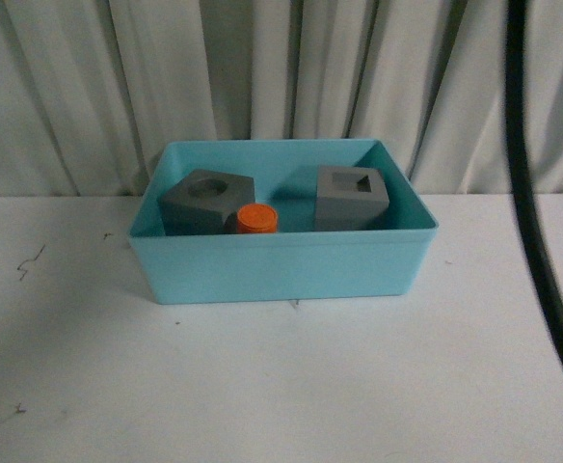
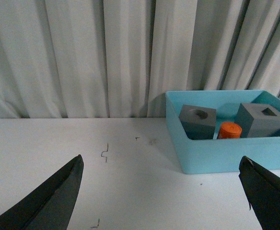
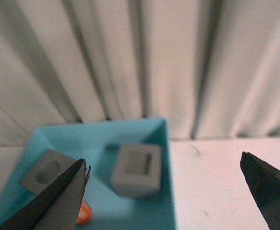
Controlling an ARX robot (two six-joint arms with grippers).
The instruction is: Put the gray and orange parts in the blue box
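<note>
Readable text: none in any of the three views.
Orange cylinder [image 1: 257,219]: its top shows plain orange from the front camera; no digits can be made out in any view.
Gray cube with round recess [image 1: 207,202]: bare matte faces, no label or brand.
Gray cube with square recess [image 1: 351,198]: unmarked too; blurred in the right wrist view.
Blue box [image 1: 280,267]: front wall and rim carry no print or sticker.
Table [image 1: 262,386]: only small dark scuffs, none forming letters or numbers.
</note>
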